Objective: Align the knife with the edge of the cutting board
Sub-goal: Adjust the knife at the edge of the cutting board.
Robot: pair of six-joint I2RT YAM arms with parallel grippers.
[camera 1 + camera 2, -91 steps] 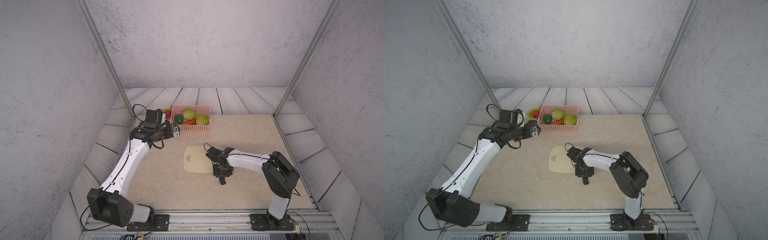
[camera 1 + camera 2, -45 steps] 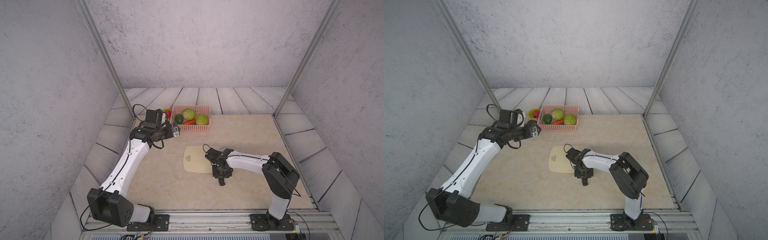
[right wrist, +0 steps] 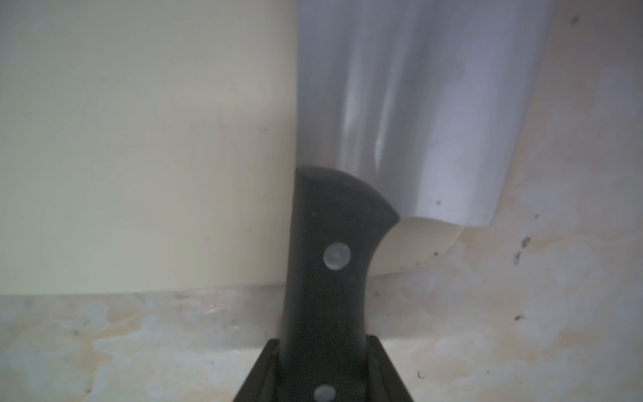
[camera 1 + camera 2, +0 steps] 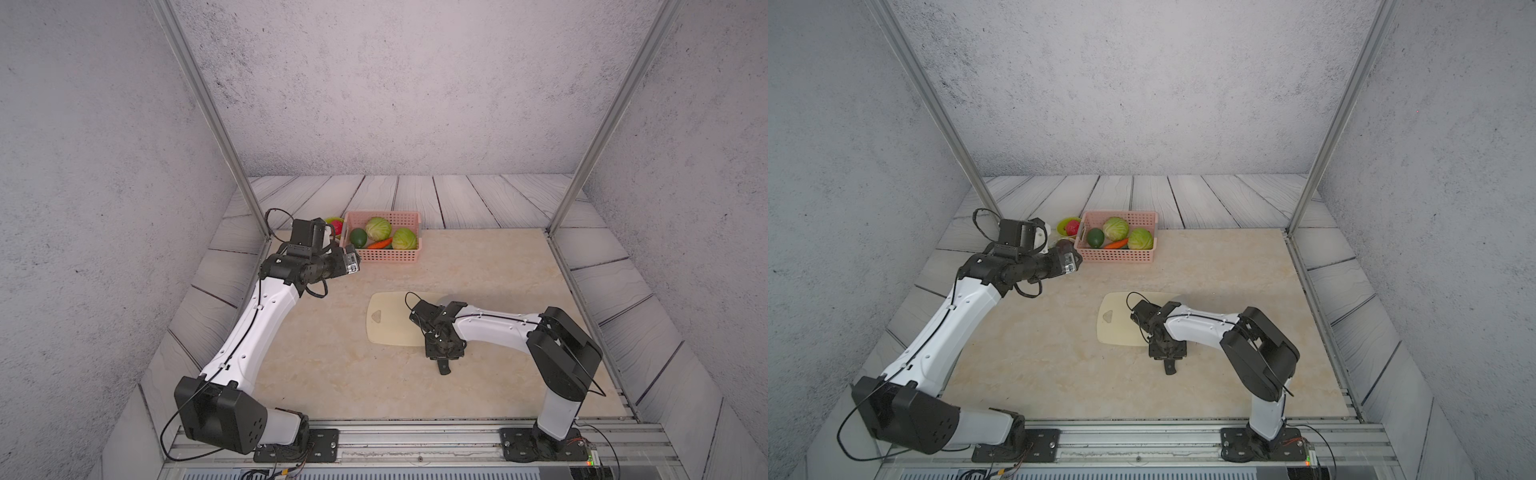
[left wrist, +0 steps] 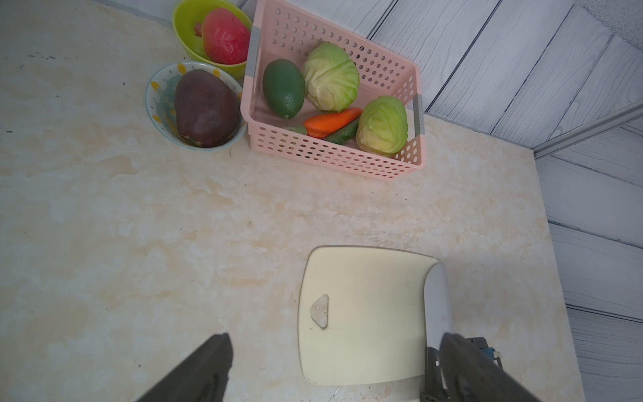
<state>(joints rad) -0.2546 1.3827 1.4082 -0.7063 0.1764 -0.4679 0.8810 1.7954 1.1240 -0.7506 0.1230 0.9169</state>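
The cutting board (image 4: 390, 320) (image 4: 1121, 320), pale cream with a triangular hole, lies flat mid-table. The knife, a cleaver, rests on the board's right end. Its grey blade (image 3: 417, 104) (image 5: 437, 306) runs along that short edge and overhangs it onto the table. Its black riveted handle (image 3: 327, 261) sticks out past the board's near long edge (image 4: 444, 367) (image 4: 1169, 368). My right gripper (image 3: 323, 343) (image 4: 443, 353) (image 4: 1168, 352) is shut on the handle. My left gripper (image 5: 334, 336) (image 4: 352, 262) (image 4: 1073, 262) hangs open and empty, high near the basket.
A pink basket (image 4: 384, 241) (image 5: 410, 153) with cabbages, an avocado and a carrot stands at the back. Beside it are a green bowl (image 5: 184, 38) with a red fruit and a patterned bowl (image 5: 156, 104) with a dark purple one. Metal posts stand at the rear corners.
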